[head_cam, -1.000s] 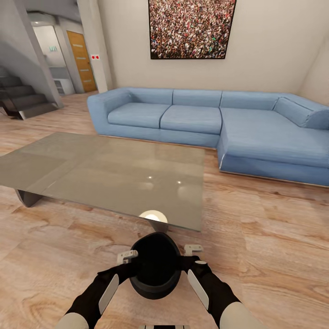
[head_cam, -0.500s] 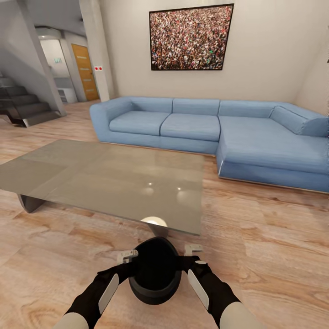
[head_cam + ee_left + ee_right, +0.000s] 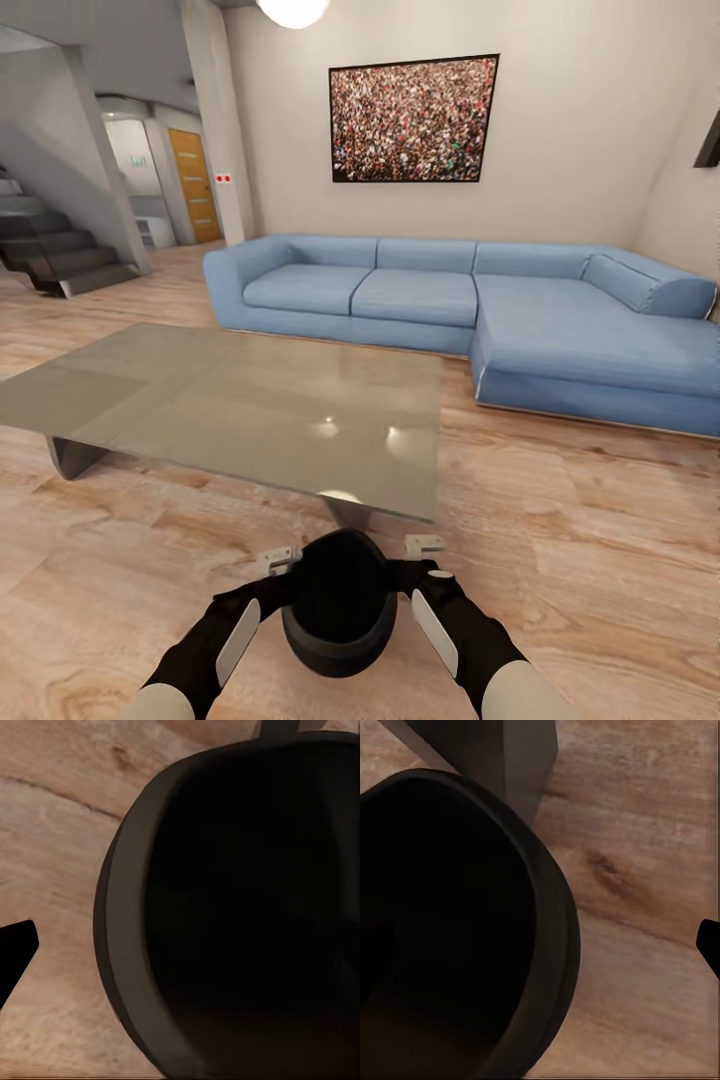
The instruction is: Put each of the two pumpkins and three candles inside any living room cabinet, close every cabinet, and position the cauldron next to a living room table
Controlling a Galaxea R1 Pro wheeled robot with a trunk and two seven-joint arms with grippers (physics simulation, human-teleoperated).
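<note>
The cauldron [image 3: 338, 602], a black round pot with a dark inside, stands between my two arms on the wood floor. My left gripper [image 3: 281, 561] is by its rim on one side and my right gripper [image 3: 422, 547] is by the other side. The cauldron [image 3: 247, 907] looms close in the left wrist view with one fingertip [image 3: 15, 952] outside its wall, and likewise in the right wrist view, where the cauldron [image 3: 450, 930] sits near a table leg [image 3: 514, 757]. The table [image 3: 230, 400], low with a glossy grey-brown top, stands just beyond the cauldron. No pumpkins, candles or cabinet are in view.
A blue corner sofa [image 3: 450, 300] runs behind the table and along the right. Stairs [image 3: 60, 250] and a hallway with an orange door [image 3: 190, 185] lie at the back left. Bare wood floor [image 3: 580, 540] stretches to the right of the table.
The head view has tilted upward, so the table and sofa sit lower in the picture and a ceiling lamp has come in. The cauldron stays on the floor between both grippers.
</note>
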